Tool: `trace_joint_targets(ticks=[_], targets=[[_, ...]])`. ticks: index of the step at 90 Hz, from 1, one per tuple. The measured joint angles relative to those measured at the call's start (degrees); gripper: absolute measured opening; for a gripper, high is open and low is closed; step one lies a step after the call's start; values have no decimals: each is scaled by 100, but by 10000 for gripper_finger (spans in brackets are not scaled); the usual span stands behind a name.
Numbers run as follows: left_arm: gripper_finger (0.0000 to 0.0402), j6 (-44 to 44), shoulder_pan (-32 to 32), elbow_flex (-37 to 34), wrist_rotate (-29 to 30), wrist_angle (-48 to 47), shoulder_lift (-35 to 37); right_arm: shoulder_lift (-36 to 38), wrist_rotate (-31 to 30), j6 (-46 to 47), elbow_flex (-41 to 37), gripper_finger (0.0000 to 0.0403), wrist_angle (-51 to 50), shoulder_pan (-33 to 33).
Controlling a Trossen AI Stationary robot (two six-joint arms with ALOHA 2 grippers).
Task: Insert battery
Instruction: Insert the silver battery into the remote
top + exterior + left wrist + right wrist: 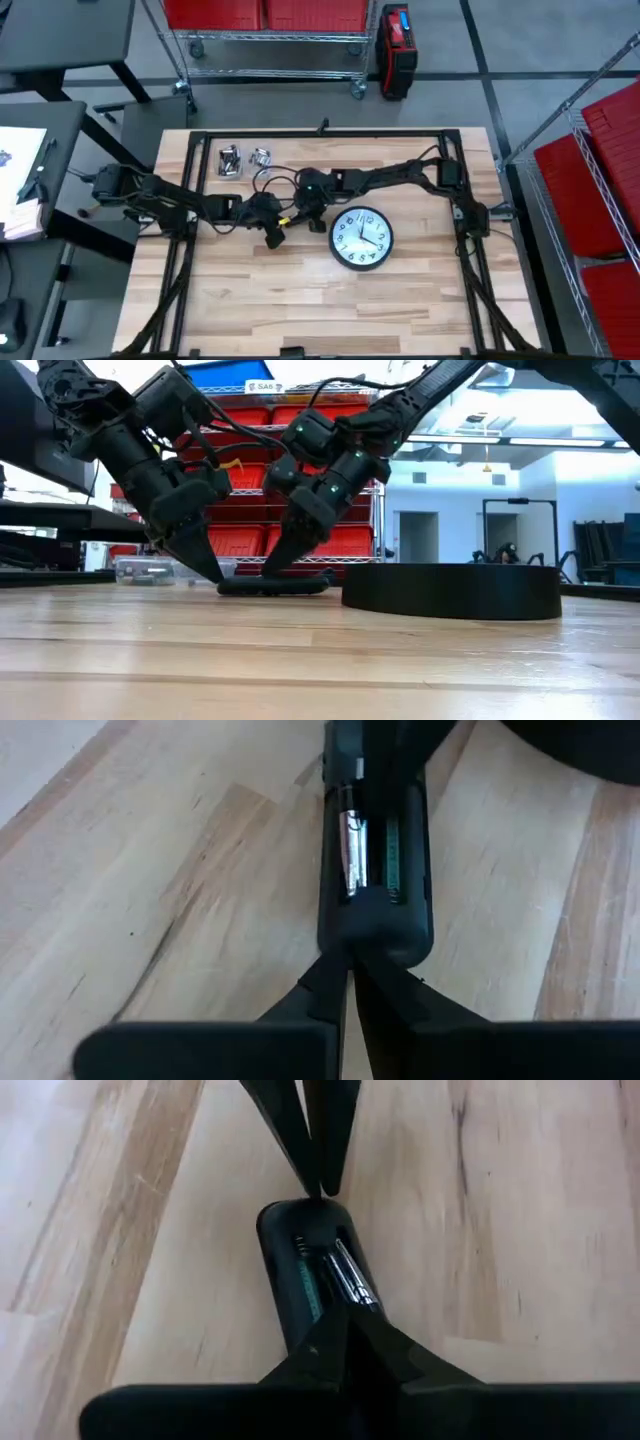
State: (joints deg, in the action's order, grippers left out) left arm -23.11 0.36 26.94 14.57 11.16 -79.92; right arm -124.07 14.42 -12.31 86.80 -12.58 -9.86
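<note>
Over the remote (375, 870), both grippers, left (347, 982) and right (345, 1325), pinched together; its far end hidden.

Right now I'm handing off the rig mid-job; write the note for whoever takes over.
Left gripper: shut, tips down at one end of the remote.
Right gripper: shut, tips pressing on the remote's other end, over the open bay.
Remote lies flat mid-table, left of the clock, back cover off.
Done: one battery sits in one slot of the bay.
Left: the second slot looks empty, green board showing. Spare batteries seem to be in the clear tray at the table's far left; fetch one, seat it. No cover in view.
</note>
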Motion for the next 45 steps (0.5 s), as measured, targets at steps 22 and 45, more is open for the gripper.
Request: trace_joint_targets(ticks=[22,45], targets=[[4,0,0,0,0,-4,0,5,160,25,427,0,-293,-4],[4,0,0,0,0,-9,0,50,209,23,479,0,-737,-248]])
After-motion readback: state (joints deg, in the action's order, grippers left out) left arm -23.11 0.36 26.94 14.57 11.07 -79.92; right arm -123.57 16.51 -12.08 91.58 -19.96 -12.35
